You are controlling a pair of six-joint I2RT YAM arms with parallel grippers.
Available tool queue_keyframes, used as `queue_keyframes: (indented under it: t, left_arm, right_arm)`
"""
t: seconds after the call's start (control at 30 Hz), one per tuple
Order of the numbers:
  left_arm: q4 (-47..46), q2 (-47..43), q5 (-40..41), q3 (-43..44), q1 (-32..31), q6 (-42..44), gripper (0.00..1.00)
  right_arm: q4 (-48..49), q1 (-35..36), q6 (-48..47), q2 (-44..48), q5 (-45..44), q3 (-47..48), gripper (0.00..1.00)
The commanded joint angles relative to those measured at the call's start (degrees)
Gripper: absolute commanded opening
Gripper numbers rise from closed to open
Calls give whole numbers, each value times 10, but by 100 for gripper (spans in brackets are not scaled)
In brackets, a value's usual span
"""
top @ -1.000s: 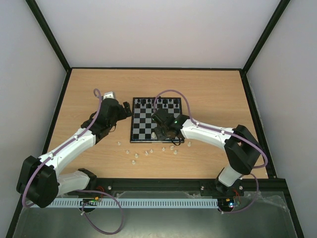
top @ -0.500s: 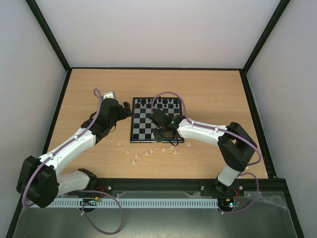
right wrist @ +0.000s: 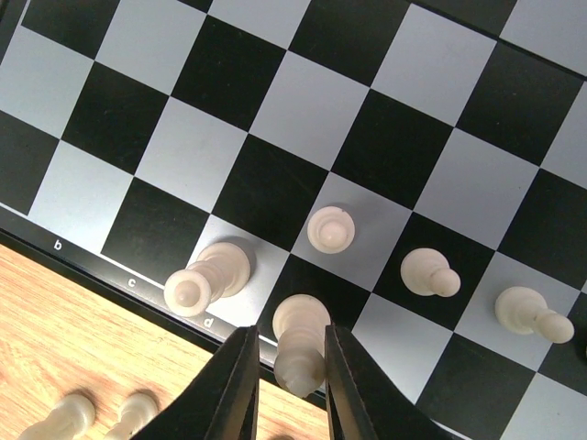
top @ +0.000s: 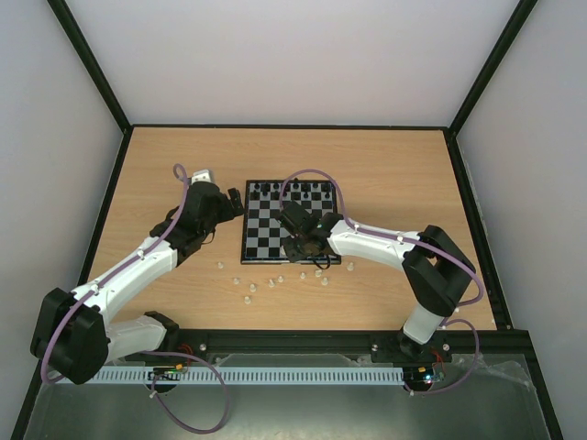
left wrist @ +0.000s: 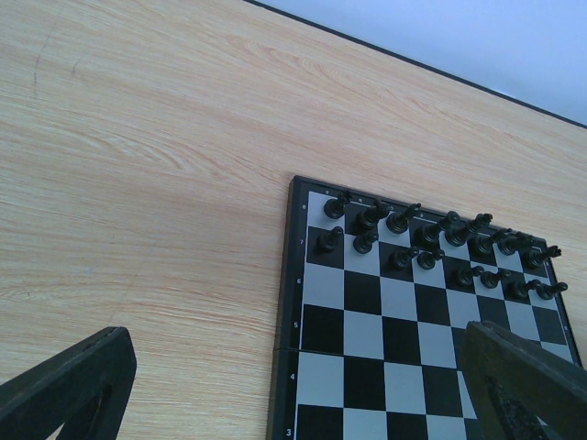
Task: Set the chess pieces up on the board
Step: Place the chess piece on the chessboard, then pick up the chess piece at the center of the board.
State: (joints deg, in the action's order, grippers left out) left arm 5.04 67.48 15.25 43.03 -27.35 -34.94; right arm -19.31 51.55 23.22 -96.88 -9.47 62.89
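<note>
The right end effector (right wrist: 288, 367) has just let go of a white piece (right wrist: 299, 353), lower centre; a careless move could topple the neighbour (right wrist: 206, 280) just beside it.

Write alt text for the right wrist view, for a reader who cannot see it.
The right pincer flanks a tall white piece over a dark square at the edge of the board. Four more white pieces stand on squares nearby, and two others sit on the wooden table beyond the rim.
</note>
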Motion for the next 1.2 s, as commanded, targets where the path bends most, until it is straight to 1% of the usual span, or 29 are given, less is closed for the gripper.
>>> queue_keyframes:
  t: [0.0, 0.03, 0.1, 0.2, 0.3, 0.43, 0.5, 0.6, 0.67, 0.73, 0.83, 0.93, 1.03, 1.07, 1.1, 1.13, 1.17]
  left_arm:
    - [-2, -8, 5, -1, -1, 3, 99]
    - [-2, -8, 5, -1, -1, 3, 99]
    - [-2, -8, 5, -1, -1, 3, 100]
    - [-2, -9, 6, 0, -1, 4, 99]
    - [-3, -7, 6, -1, -1, 3, 100]
    - [-3, -5, 4, 0, -1, 4, 100]
    - [-3, -4, 3, -1, -1, 4, 99]
    - [-3, -5, 4, -1, -1, 3, 100]
    - [-2, -6, 5, -1, -1, 1, 100]
    - [-3, -7, 4, -2, -1, 1, 100]
    - [-5, -9, -1, -3, -1, 0, 100]
    - [-8, -8, -8, -5, -1, 1, 100]
    - [-9, -11, -10, -7, -1, 2, 100]
    - [-10, -13, -11, -8, -1, 2, 100]
    - [-12, -15, -12, -8, -1, 2, 100]
    - [-12, -16, -12, -9, -1, 2, 99]
    - [-13, -17, -13, -11, -1, 2, 100]
  right_arm:
    - [-13, -3, -2, -2, -4, 7, 22]
    - [-14, -3, -2, 2, -5, 7, 23]
    - [-15, -2, -2, 8, -8, 8, 27]
    - [-21, -2, -3, 14, -14, 14, 28]
    - [-24, -3, -4, 23, -20, 19, 34]
    - [-27, -3, -4, 34, -25, 19, 36]
    - [-28, -3, -3, 41, -29, 18, 39]
    - [-34, -3, -1, 56, -30, 15, 39]
    - [-36, -3, 2, 74, -31, 7, 40]
    - [-38, -2, 6, 100, -40, -10, 43]
    - [-43, -3, 18, 140, -70, -41, 43]
    - [-45, -5, 33, 177, -93, -75, 46]
    - [-42, -12, 52, 203, -95, -109, 58]
    - [-41, -16, 57, 212, -95, -122, 71]
    - [-41, -20, 61, 222, -94, -137, 92]
    - [-41, -25, 64, 232, -93, -147, 100]
    - [-41, -30, 68, 243, -92, -156, 99]
